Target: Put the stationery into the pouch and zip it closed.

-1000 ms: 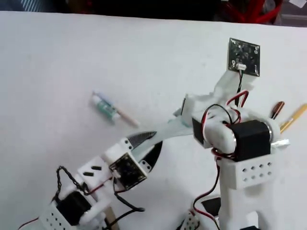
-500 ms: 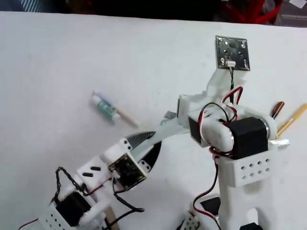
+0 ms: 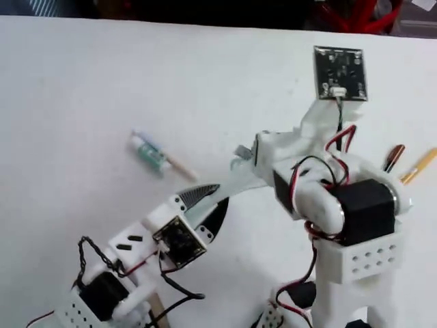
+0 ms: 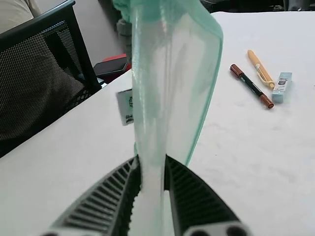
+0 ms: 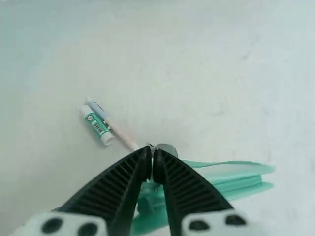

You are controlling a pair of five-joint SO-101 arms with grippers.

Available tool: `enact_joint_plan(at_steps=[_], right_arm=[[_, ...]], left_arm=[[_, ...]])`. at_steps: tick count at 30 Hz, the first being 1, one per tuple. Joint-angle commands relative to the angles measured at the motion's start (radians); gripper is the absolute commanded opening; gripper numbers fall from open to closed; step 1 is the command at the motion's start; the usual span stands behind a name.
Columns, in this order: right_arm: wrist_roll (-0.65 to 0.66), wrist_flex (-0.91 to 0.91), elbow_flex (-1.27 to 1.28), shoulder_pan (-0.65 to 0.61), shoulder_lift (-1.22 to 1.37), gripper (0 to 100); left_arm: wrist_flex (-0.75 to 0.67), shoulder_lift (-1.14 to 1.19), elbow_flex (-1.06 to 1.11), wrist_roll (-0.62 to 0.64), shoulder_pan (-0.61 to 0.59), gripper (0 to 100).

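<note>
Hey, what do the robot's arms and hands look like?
The left arm and right arm are white plastic with black motors and loose red and black wires. The left hand and right hand have black ribbed fingers on white bases.

Tube (image 3: 149, 153) left of pouch (image 4: 167, 73); pens (image 4: 252, 86) right.

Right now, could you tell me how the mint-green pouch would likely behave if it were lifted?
The pouch is probably floppy: its thin, see-through wall bows beyond the left pincer, which pinches it flat. It is likely light for its size, as it appears empty. The smooth film could slip if tugged.
</note>
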Motion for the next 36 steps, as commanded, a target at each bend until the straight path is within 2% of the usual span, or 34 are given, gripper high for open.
enact_joint_plan(at_steps=[1, 6, 9, 15, 22, 26, 29, 32, 34, 36], right_arm=[[0.041, -0.004, -0.037, 0.027, 0.002, 1.8], [0.048, -0.004, -0.035, 0.018, 0.002, 1.8], [0.046, -0.004, -0.003, 0.013, 0.002, 1.8], [0.044, -0.004, 0.118, 0.013, -0.007, 1.8], [0.054, -0.004, 0.095, 0.019, -0.008, 1.8], [0.058, -0.002, 0.035, 0.015, -0.008, 1.8], [0.209, -0.001, 0.057, 0.019, -0.008, 2.9], [0.385, 0.001, 0.160, 0.022, 0.002, 13.8], [0.431, 0.001, 0.247, 0.036, 0.002, 22.1], [0.488, 0.001, 0.302, 0.071, 0.004, 25.6]], left_arm=[[0.009, 0.010, 0.006, -0.002, -0.028, 2], [0.009, 0.010, 0.000, 0.002, -0.028, 12], [0.005, 0.010, -0.005, 0.044, -0.028, 13], [0.068, 0.010, -0.141, 0.112, -0.022, 21], [0.048, 0.016, -0.117, 0.106, -0.021, 20], [-0.023, 0.013, -0.023, 0.106, -0.019, 14], [-0.040, 0.012, 0.017, 0.064, 0.015, 9], [-0.014, 0.012, 0.018, 0.003, 0.090, 5], [0.002, 0.012, 0.018, -0.003, 0.133, 3], [0.014, 0.012, 0.018, -0.005, 0.153, 3]])
